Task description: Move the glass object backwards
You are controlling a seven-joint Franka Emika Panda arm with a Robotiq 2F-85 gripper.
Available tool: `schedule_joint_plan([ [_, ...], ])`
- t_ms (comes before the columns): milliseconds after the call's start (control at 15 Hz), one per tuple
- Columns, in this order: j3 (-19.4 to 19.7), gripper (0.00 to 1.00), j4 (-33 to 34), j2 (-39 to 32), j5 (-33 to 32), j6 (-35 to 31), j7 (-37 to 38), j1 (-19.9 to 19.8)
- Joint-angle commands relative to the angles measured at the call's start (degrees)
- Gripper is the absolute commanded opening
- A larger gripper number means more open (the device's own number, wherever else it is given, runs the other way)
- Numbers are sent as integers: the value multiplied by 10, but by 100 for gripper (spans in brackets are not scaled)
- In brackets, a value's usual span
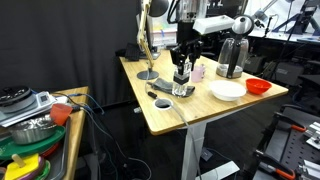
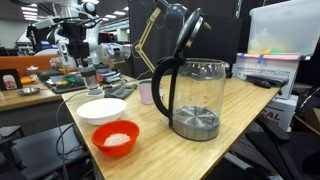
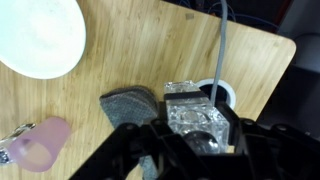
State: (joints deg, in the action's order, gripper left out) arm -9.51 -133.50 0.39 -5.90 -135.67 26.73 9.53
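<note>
My tabletop (image 1: 165,112) is pale wood on a white leg (image 1: 189,150). A black curtain (image 1: 60,40) hangs behind it, and a second wooden table (image 1: 78,96) stands close beside.

The cup (image 1: 197,72) stands between the bottle (image 3: 195,118) and the kettle (image 1: 231,57).

Arm (image 1: 215,22): white rounded links, blk joints, seen above table (image 1: 200,110). Gripper (image 1: 182,72): all blk, boxy, angular frame. Thin grey cable (image 3: 221,45) leaves grommet hole, crossing over table top.
</note>
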Motion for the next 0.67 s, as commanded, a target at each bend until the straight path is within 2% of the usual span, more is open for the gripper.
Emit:
schedule_joint_plan([
  [0,14,27,12,14,-8,-13,51,-16],
  [600,50,27,85,-45,-104,-4,237,-39],
])
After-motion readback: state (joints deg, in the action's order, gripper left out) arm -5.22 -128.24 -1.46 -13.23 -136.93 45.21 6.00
